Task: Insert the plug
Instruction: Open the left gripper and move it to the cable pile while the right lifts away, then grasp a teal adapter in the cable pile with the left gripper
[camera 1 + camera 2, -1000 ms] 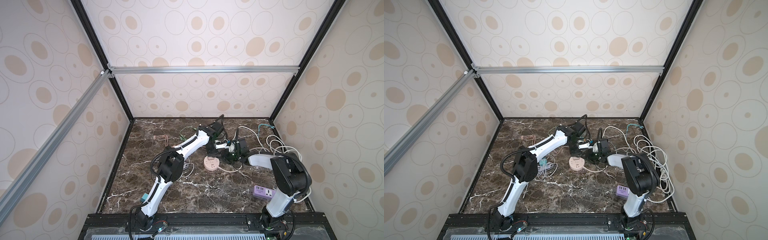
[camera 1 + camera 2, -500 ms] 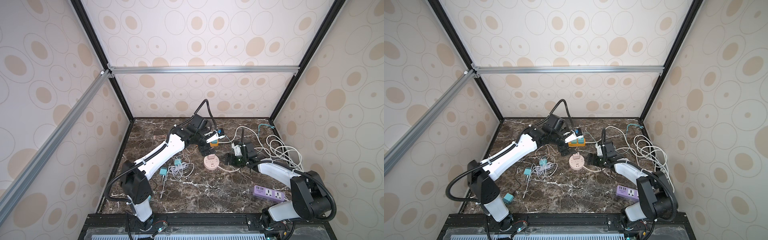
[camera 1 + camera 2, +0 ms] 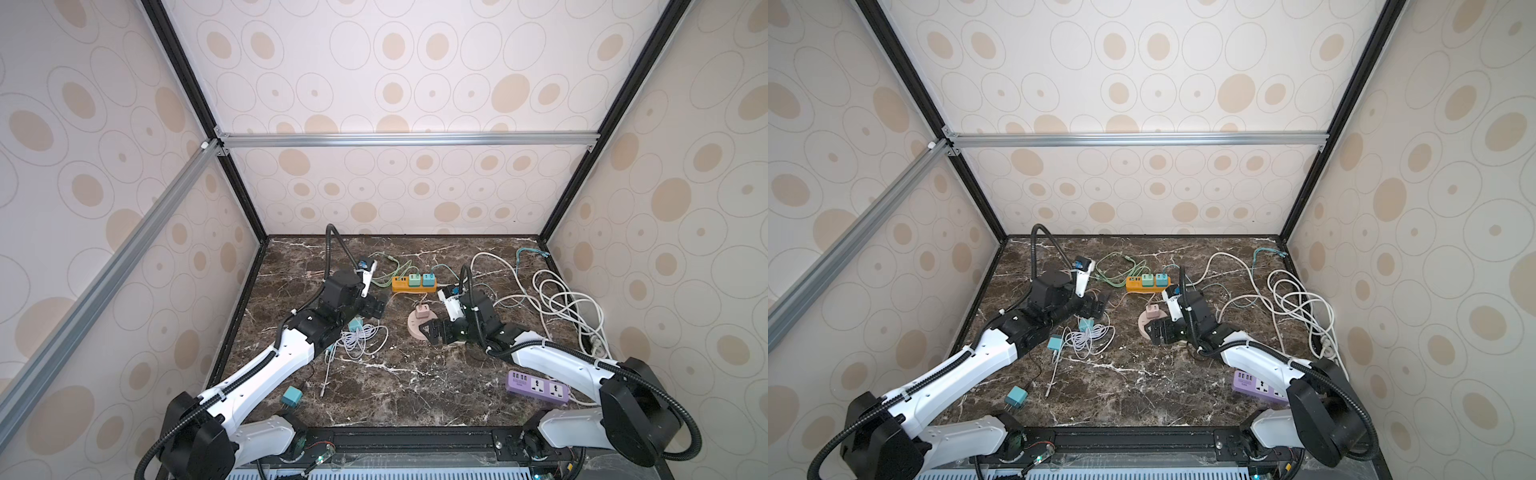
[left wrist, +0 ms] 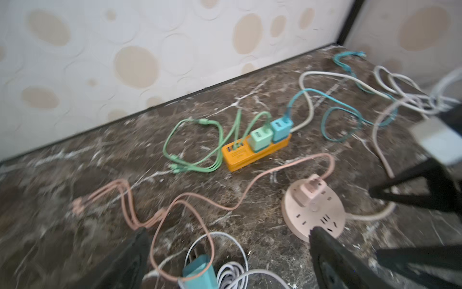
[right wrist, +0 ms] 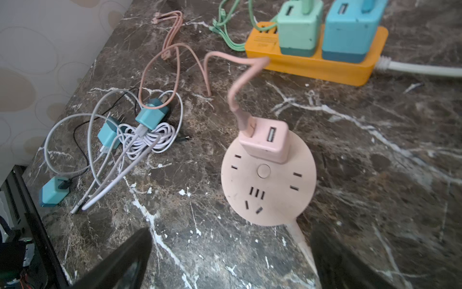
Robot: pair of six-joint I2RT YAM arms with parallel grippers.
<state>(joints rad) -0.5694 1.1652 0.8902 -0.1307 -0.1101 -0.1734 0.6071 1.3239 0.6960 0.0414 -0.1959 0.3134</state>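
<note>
**Pink plug seated in round socket, both grippers open**

Seen from above, a round pink socket [image 3: 413,332] lies mid-table on dark marble [image 3: 415,386]. The pink plug [image 3: 423,311] stands upright in it at the disc's 12 o'clock edge. Its pink cable [image 5: 175,47] trails off toward 10 o'clock. The right gripper [image 5: 230,234] hovers just beside the socket at 3 o'clock, fingers spread wide and holding nothing. The left gripper [image 4: 228,231] is near at 9 o'clock, fingers also wide and empty, close to teal chargers [image 3: 355,323] and a coiled white cable [image 3: 361,340]. An orange strip [image 3: 414,282] lies at 12 o'clock and a purple strip [image 3: 538,388] at 4 o'clock.
</note>
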